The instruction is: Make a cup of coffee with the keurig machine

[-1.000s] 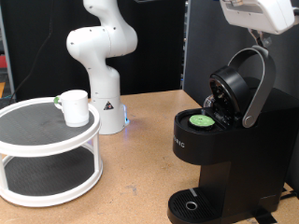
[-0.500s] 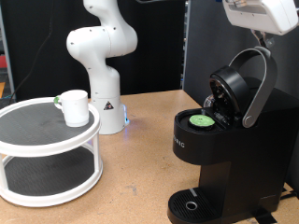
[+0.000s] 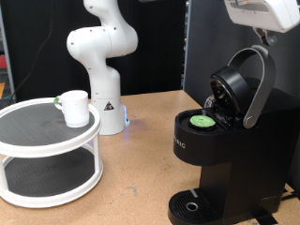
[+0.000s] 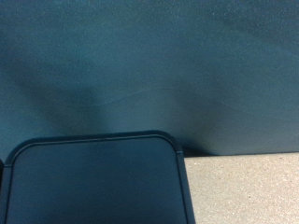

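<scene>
The black keurig machine (image 3: 225,141) stands at the exterior view's right with its lid raised on the silver-grey handle (image 3: 260,89). A green-topped pod (image 3: 201,120) sits in the open holder. The round drip tray base (image 3: 192,206) has nothing on it. The white cup (image 3: 73,107) stands on the top shelf of a round two-tier stand (image 3: 47,155) at the exterior view's left. The white hand of the arm (image 3: 262,11) is at the top right corner, above the raised lid. Its fingers show just below it. The wrist view shows only a dark blue surface, a dark rounded panel (image 4: 93,182) and a strip of the wooden table.
The white robot base (image 3: 101,56) stands at the back of the wooden table (image 3: 141,159), between the stand and the machine. A black panel rises behind the machine.
The hand at the top right has shifted very slightly. Nothing else has moved.
</scene>
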You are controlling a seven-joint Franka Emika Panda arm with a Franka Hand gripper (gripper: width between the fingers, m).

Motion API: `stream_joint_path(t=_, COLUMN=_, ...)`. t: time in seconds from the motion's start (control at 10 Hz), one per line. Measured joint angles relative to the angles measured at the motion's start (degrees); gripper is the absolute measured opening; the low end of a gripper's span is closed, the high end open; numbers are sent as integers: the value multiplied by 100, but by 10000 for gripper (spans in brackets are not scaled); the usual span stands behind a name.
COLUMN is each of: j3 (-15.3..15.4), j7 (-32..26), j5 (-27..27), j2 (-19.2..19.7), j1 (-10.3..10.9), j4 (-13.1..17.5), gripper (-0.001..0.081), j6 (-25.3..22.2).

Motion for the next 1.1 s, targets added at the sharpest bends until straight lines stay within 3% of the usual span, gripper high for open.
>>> stream_joint_path(t=0.6, j3=-32, j7=-156, j5=-42, j2=-6, j1=-5, j4=-123, gripper=7, j6=-59)
stream_joint_path(t=0.9, j3=-307, j7=-728, j5=148, j2=-167, j1=-106, j4=-170, gripper=7, j6=-533)
stream_joint_path(t=1.1, j3=-478, j7=-893, j5=-8, j2=-328, j1=-232, j4=-271, gripper=7, j6=-779)
